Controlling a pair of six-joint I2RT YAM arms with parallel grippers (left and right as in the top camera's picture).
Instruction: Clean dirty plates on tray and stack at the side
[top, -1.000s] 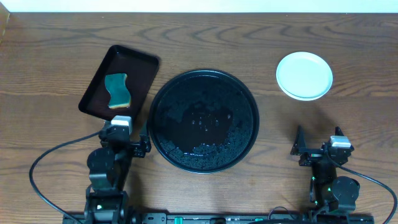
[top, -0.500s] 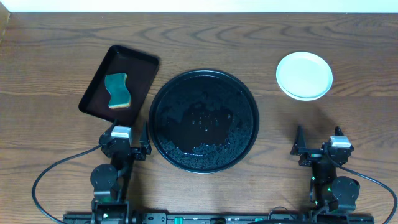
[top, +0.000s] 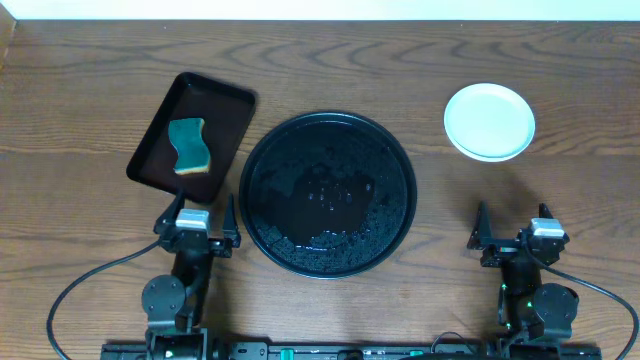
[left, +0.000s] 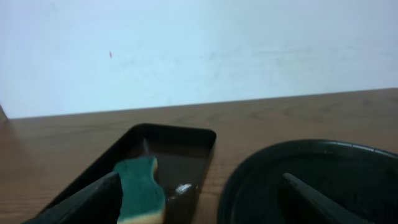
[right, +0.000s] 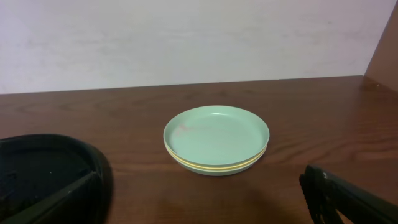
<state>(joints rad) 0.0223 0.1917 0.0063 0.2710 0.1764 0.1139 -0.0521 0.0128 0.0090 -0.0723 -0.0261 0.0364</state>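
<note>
A: Checking the plates (top: 489, 121) first: where do they sit?

B: They are stacked on the tabletop (top: 90, 80) off to the right, well apart from the round tray (top: 290, 170). The right wrist view shows a mint one on top with a yellow edge beneath it. A faint pinkish mark may remain on the top one.

A: And the round tray itself?

B: No plate is on it, only a wet sheen.

A: What has moved in the last second?

B: Only the left arm. Its pincer (top: 198, 212) has risen a little and turned, still by the near end of the small tray (top: 225, 110). The sponge (top: 190, 146) lies in that small tray. The jaws stand wide apart and hold nothing. The right pincer (top: 512, 215) has not stirred, and it too is spread wide and empty, near the front edge.

A: Meaning?

B: Probably that the work is finished: sponge put down, plates stacked aside, both arms empty.
</note>
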